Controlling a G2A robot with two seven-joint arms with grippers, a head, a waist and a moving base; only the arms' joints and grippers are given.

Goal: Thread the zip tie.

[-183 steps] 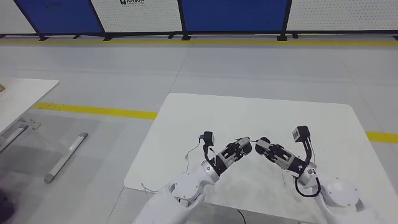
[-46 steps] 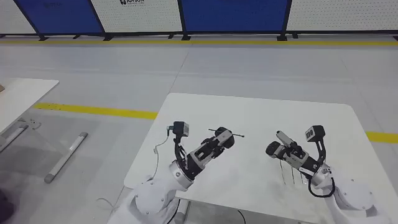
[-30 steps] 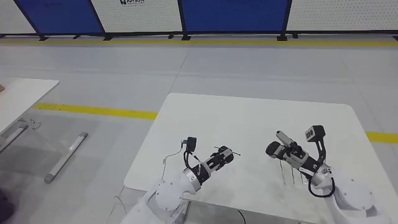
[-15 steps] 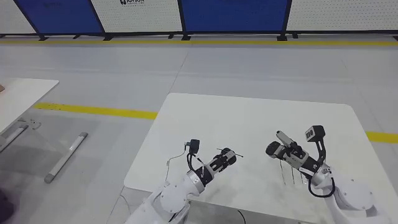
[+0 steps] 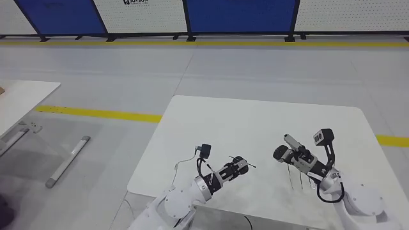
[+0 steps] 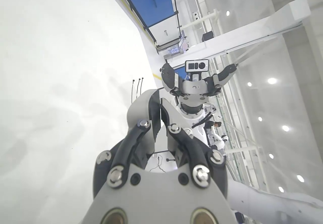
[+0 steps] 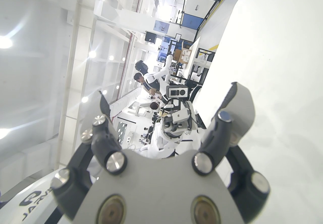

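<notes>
I am looking into a big bright room with a grey floor [image 5: 128,76]. A yellow line [image 5: 96,113] is painted across it. At the back stand blue and white wall panels [image 5: 239,3] with lots of tiny holes, and high up there are round ceiling lights [image 6: 272,80]. In the middle is my white table [image 5: 268,121], smooth and plain, with rounded corners. A second table [image 5: 22,99], also white, peeks in at the far left edge, and a grey bar [image 5: 67,161] lies on the floor between the two tables. Both arms are at the near edge of my table, well apart from each other. The left gripper [image 6: 158,98] has its two fingers pressed together, and they pinch a thin black zip tie [image 5: 250,165] that pokes out past the tips, well above the table top. I cannot tell if the tie makes a loop. The right gripper [image 7: 169,97] has its fingers spread wide with nothing between them, and it points toward the left one. A few spare zip ties [image 6: 137,87] lie side by side flat on the table, near the right arm.
</notes>
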